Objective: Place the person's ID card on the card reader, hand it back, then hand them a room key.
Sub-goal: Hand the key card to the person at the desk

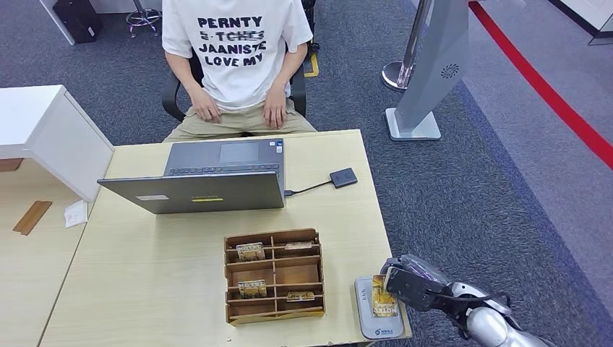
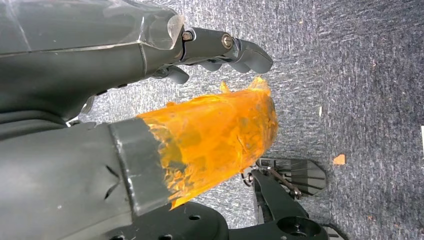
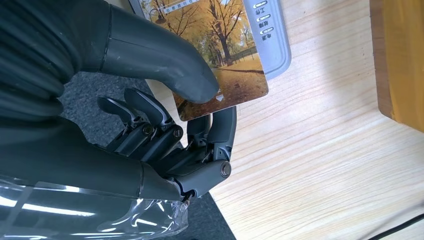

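ID card, a glossy rectangle printed with autumn trees, lies on the grey slab-shaped card reader at the near right corner of the pale wooden worktop. I see my right hand pinching the card's overhanging edge, thumb above and fingers beneath. Risk: the pinch is shallow, so a lift could let the card slide out, and with the reader at the worktop edge it could fall to the carpet. My left hand hangs holding nothing, fingers loosely parted.
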Tool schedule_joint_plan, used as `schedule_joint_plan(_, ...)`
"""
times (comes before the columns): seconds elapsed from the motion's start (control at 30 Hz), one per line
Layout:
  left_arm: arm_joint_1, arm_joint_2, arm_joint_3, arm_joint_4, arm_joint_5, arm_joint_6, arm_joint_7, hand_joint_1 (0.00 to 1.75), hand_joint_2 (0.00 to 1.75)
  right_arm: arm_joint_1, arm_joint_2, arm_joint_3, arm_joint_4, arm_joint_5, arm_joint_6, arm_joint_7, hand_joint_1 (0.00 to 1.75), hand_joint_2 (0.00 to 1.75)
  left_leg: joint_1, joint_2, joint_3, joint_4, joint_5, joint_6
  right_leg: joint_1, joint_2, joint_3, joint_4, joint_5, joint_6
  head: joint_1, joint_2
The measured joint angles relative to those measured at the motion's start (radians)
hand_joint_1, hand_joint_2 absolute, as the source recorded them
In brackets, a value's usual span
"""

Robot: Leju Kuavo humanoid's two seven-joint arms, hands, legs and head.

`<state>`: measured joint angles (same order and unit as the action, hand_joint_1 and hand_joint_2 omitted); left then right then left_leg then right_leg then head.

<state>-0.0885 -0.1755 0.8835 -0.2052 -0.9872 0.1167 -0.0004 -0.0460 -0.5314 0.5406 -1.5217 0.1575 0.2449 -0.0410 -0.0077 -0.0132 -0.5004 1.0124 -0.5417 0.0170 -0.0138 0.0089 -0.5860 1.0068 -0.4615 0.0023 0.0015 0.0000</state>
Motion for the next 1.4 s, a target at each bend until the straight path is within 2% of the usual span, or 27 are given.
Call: schedule_joint_plan(1.4,0.004,0.0,0.005,0.0,0.001,0.002,-0.002,0.0,0.0,0.021,0.0,-0.001,-0.01,0.014,-0.012,-0.003,1.75,1.75,0.0,0.0,0.0,0.0,0.0,0.0,0.0,0.0,0.0,0.0,0.0,0.0,0.0,0.0)
